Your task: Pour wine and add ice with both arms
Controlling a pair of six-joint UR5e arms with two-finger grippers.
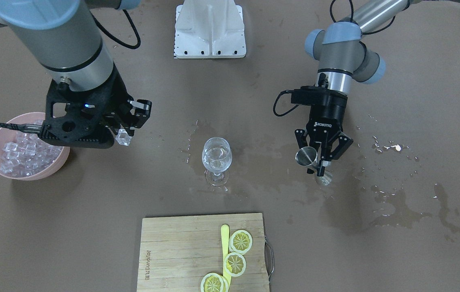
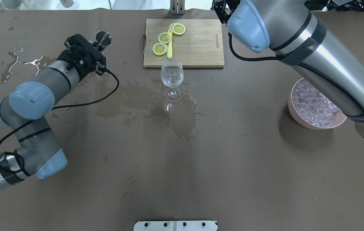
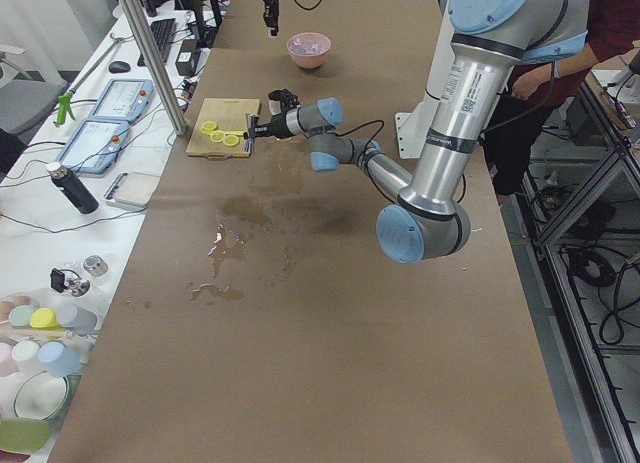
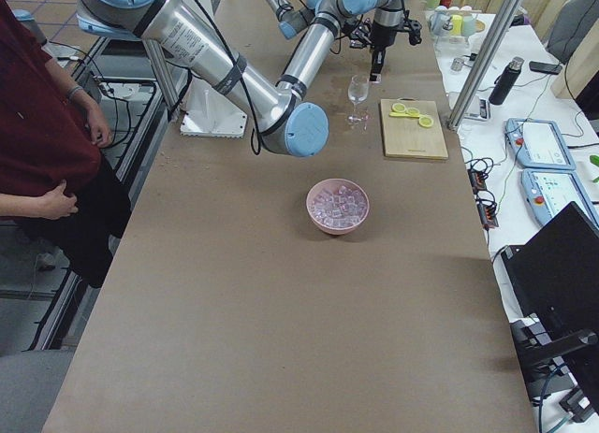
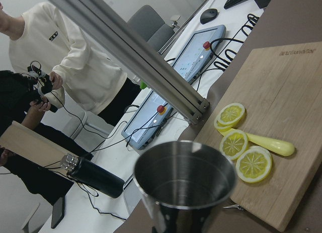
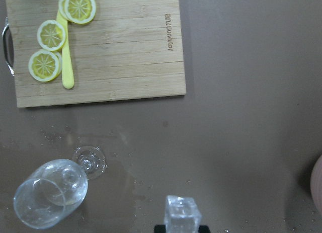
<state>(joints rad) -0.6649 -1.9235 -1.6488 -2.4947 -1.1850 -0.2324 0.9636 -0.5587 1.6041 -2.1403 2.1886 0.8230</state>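
A wine glass (image 1: pixel 216 158) stands upright mid-table with a little clear wine in its bowl; it also shows in the overhead view (image 2: pixel 172 75). My right gripper (image 1: pixel 126 130) is shut on one ice cube (image 1: pixel 123 138), held above the table between the pink bowl (image 1: pixel 53 167) of ice cubes (image 1: pixel 23 156) and the glass. In the right wrist view the cube (image 6: pixel 182 214) is right of the glass (image 6: pixel 50 192). My left gripper (image 1: pixel 318 163) is shut on a steel jigger (image 1: pixel 307 156), held tilted beside the glass; the jigger (image 5: pixel 186 177) looks empty.
A wooden cutting board (image 1: pixel 181 251) with lemon slices (image 1: pixel 240 241) and a yellow handle lies at the operators' side of the glass. Dark wet stains (image 1: pixel 392 207) spread around the glass and under the left arm. The white base (image 1: pixel 210 28) sits at the robot's edge.
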